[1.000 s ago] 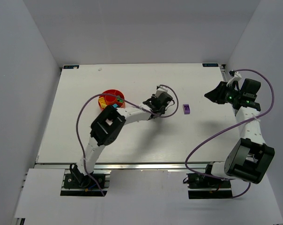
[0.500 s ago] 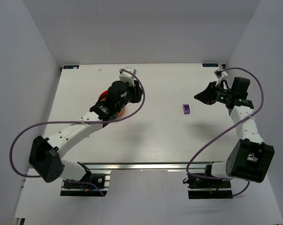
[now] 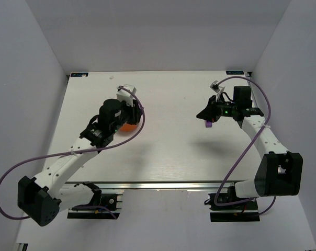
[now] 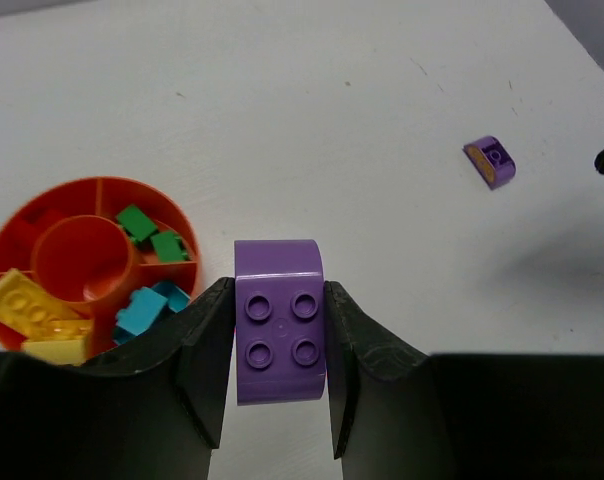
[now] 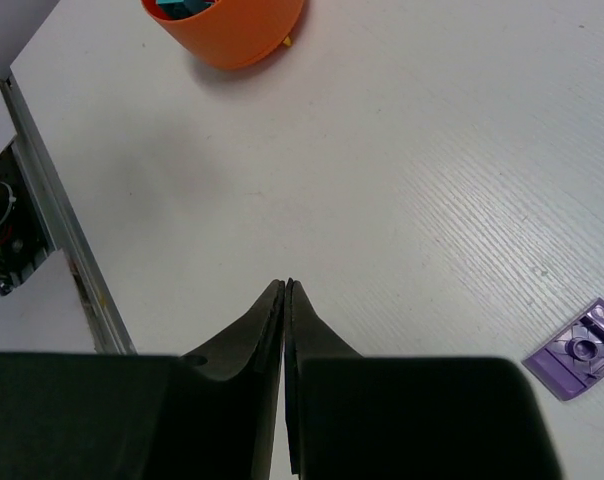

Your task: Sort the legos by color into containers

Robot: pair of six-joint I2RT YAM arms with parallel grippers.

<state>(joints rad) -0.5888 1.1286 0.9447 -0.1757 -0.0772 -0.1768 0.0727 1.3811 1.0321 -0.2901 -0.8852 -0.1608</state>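
My left gripper (image 4: 278,290) is shut on a purple lego (image 4: 279,330) with four studs, held above the table just right of the round orange dish (image 4: 2,250). The dish's containers hold green (image 4: 147,233), teal (image 4: 145,308) and yellow legos (image 4: 27,312). A second purple lego (image 4: 490,162) lies loose on the table further right. In the top view my left gripper (image 3: 137,116) covers most of the dish (image 3: 127,126). My right gripper (image 3: 201,116) hangs over the loose purple lego (image 3: 208,124); its jaws (image 5: 285,287) are shut on nothing, the lego (image 5: 580,350) off to their right.
The white table (image 3: 163,151) ends in a metal rail (image 3: 158,184) at the near edge, and white walls stand around it. Purple cables loop from both arms. The dish's orange wall (image 5: 227,25) shows at the top of the right wrist view.
My left arm has swung back from the table's middle to the dish with the purple lego in its jaws. My right arm has moved left over the loose purple lego and its jaws have shut.
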